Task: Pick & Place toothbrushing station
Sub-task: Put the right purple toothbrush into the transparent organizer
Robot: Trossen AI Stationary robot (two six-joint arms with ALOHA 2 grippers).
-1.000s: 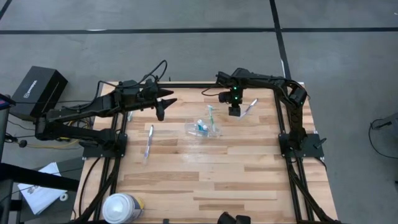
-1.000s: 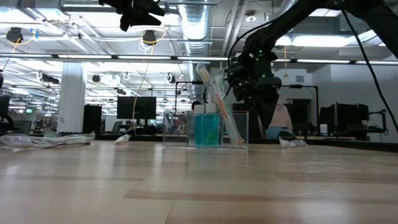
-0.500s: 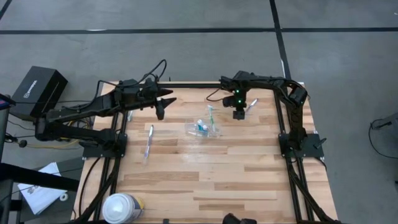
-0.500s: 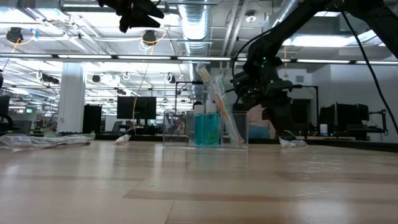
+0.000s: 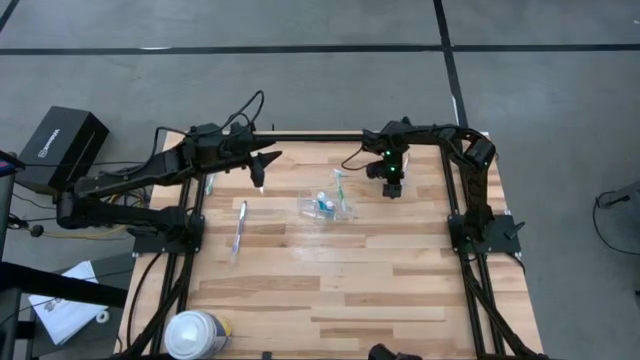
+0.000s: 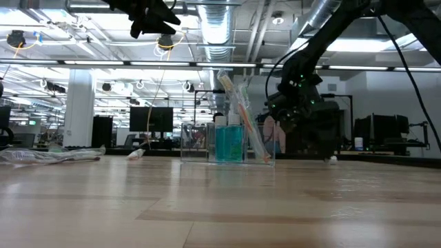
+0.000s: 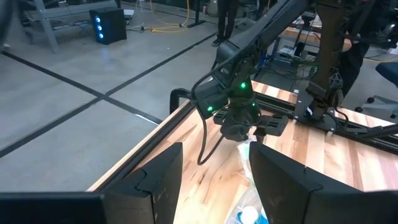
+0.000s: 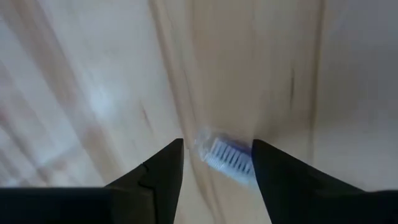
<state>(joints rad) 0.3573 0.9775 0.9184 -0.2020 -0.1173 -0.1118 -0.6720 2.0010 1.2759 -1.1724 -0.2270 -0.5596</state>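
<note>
we've got our right gripper (image 8: 213, 163) low, jaws open around the toothbrush (image 8: 229, 160) head, lined up to grab

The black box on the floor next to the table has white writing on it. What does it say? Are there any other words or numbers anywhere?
Black box on the floor: a white label, too small to read.
White canister at the table's corner: some colour on it, no readable words.
Papers on the floor: print too small to read.
Small blue-and-white tubes in the clear cup: no readable label.
Nothing else shows words or numbers.
</note>
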